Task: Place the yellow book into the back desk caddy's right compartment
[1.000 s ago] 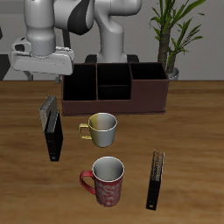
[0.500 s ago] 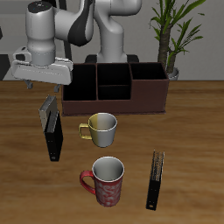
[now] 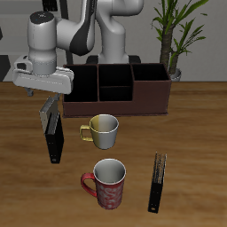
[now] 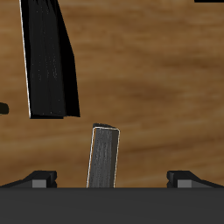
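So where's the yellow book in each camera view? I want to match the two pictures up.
Exterior view: the yellow book stands upright on the table directly below the gripper, farther back than the gold mug.
Wrist view: the yellow book stands between the open jaws, touching neither.
Shared landmark: the black book, right next to it in both views.

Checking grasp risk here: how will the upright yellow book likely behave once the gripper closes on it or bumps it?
The yellow book stands on a narrow edge, so a nudge would probably tip it. It looks thin and stiff, likely light. The gripper hovers open above it.
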